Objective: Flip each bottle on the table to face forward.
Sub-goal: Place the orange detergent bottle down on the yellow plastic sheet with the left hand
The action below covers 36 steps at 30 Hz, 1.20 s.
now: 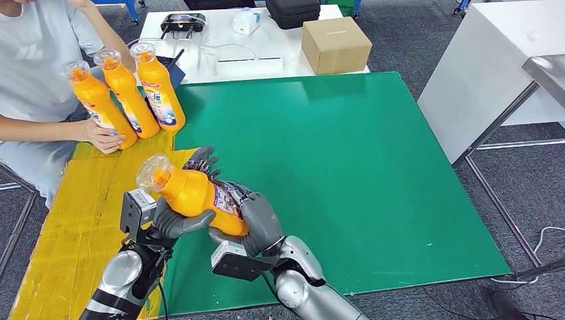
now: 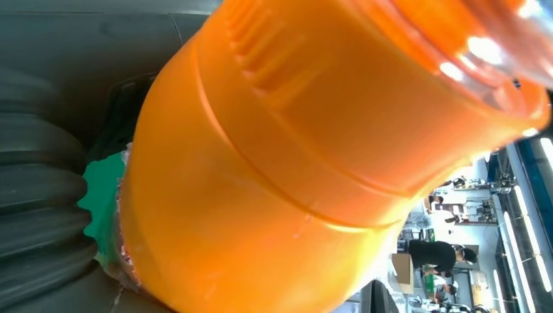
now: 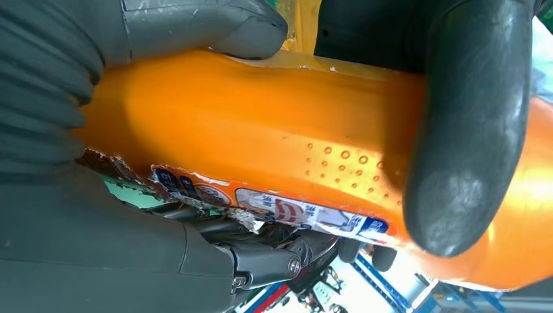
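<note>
At the far left of the head view a person in a light grey shirt (image 1: 36,67) sits beside the counter, and one hand of this person (image 1: 100,135) rests at the base of the first of three upright orange plastic bottles with clear caps (image 1: 126,93). These three stand in a row, close together, on the yellow covered strip (image 1: 73,220) at the left side of the counter. Blue letters show on the label of the third one, but I cannot read them with certainty.

Next to the right, the robot's left hand (image 1: 174,223) grips an orange plastic bottle with a clear cap (image 1: 190,193) from below, with the thumb and fingers curled around the body near the neck. This held bottle is above the near left part of the counter, at the border of the yellow strip and the green counter mat (image 1: 346,167). Its long axis lies nearly flat, a little tilted, with the cap pointing to the left and slightly up. In the left wrist view the orange shoulder (image 2: 274,169) is very close to the camera.

The right hand (image 1: 260,223) wraps around the lower end of the same bottle, with fingers closed over the label (image 1: 228,200). In the right wrist view the thick grey thumb (image 3: 469,130) presses on the orange side, and the label edge (image 3: 293,214) is torn; its small print is not readable.

Behind the mat, a brown cardboard box (image 1: 335,44) stands on a white table (image 1: 220,40)
</note>
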{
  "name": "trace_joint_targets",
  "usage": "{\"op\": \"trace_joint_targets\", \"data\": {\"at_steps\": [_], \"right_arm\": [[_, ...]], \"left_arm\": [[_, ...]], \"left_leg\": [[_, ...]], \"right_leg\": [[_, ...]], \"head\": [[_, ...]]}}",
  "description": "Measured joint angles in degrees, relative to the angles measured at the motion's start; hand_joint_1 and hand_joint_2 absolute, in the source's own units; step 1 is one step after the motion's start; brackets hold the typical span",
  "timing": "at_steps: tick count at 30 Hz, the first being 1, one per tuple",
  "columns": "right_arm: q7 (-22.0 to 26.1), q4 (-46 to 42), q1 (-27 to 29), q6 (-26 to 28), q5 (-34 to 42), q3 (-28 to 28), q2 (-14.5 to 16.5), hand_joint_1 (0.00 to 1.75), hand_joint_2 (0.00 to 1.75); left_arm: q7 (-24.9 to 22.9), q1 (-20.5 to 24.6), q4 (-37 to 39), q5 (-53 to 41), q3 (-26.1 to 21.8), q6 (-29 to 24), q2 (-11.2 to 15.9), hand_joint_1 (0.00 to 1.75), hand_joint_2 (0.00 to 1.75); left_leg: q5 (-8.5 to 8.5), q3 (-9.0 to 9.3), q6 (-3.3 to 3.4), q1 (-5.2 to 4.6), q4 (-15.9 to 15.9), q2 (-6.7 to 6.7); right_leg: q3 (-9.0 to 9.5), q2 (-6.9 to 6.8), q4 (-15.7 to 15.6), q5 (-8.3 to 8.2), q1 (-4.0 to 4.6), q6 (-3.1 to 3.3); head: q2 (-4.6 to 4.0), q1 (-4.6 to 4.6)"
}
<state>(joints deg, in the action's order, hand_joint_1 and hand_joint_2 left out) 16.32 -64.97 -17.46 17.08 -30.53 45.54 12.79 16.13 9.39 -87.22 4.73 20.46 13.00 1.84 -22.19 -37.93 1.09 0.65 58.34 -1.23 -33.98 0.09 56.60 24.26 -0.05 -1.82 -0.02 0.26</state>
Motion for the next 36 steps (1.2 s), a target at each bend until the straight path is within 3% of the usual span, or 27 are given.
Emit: {"op": "trace_joint_targets", "data": {"at_steps": [2, 18, 19, 23, 24, 32, 36], "right_arm": [[-0.09, 0.5, -0.34, -0.09, 0.1, 0.41, 0.0, 1.75, 1.75], [-0.27, 2.54, -1.27, -0.12, 0.26, 1.38, 0.0, 1.75, 1.75], [-0.27, 2.61, -1.27, -0.1, 0.29, 1.39, 0.0, 1.69, 1.75], [-0.26, 2.86, -1.29, 0.05, 0.31, 1.48, 0.0, 0.09, 1.75], [-0.17, 2.93, -1.24, 0.2, 0.28, 1.56, -0.01, 0.0, 1.75], [1.0, 3.07, -0.57, 2.27, 0.56, 1.71, -0.06, 0.0, 1.75], [1.34, 2.95, -0.47, 3.27, 0.79, 1.61, -0.15, 0.0, 0.0]], "left_arm": [[0.0, -0.01, 0.32, 0.1, 0.01, 0.01, 0.01, 1.71, 1.75], [0.02, 0.05, 1.87, 0.23, -0.02, -0.13, -0.01, 1.75, 1.75], [0.03, 0.07, 1.97, 0.23, -0.02, -0.15, -0.02, 1.75, 1.75], [0.11, 0.24, 2.25, -0.03, 0.03, -0.73, -0.05, 1.75, 1.75], [0.15, 0.43, 2.32, -0.38, 0.06, -1.21, -0.07, 1.75, 1.75], [0.32, 2.03, 2.41, -5.81, 0.96, -6.44, -0.1, 1.75, 1.75], [0.37, 2.17, 2.41, -10.07, 1.46, -9.98, -0.1, 1.75, 1.75]], "left_leg": [[0.0, 0.0, 0.0, 0.0, 0.0, 0.0], [0.0, -0.01, 0.0, 0.01, 0.0, 0.02], [0.0, -0.01, 0.0, 0.01, 0.0, 0.02], [0.0, -0.01, 0.0, 0.0, 0.0, 0.02], [0.0, -0.01, 0.0, 0.0, 0.0, 0.01], [0.0, -0.01, 0.0, 0.01, 0.0, 0.04], [0.0, -0.02, 0.0, 0.01, 0.0, 0.03]], "right_leg": [[0.0, 0.0, 0.0, 0.0, 0.0, 0.0], [-0.05, 0.0, 0.0, 0.0, 0.0, 0.0], [-0.05, 0.0, 0.0, 0.0, 0.0, 0.0], [-0.05, 0.0, 0.0, 0.0, -0.01, 0.0], [-0.04, 0.0, 0.0, 0.0, -0.01, 0.0], [-0.04, 0.02, 0.0, 0.0, -0.01, 0.0], [-0.05, 0.01, 0.0, 0.0, 0.0, 0.0]], "head": [[0.0, -0.01], [0.0, 0.0], [0.0, 0.0], [0.0, -0.01], [0.0, -0.01], [0.0, 0.0], [0.0, 0.0]]}}
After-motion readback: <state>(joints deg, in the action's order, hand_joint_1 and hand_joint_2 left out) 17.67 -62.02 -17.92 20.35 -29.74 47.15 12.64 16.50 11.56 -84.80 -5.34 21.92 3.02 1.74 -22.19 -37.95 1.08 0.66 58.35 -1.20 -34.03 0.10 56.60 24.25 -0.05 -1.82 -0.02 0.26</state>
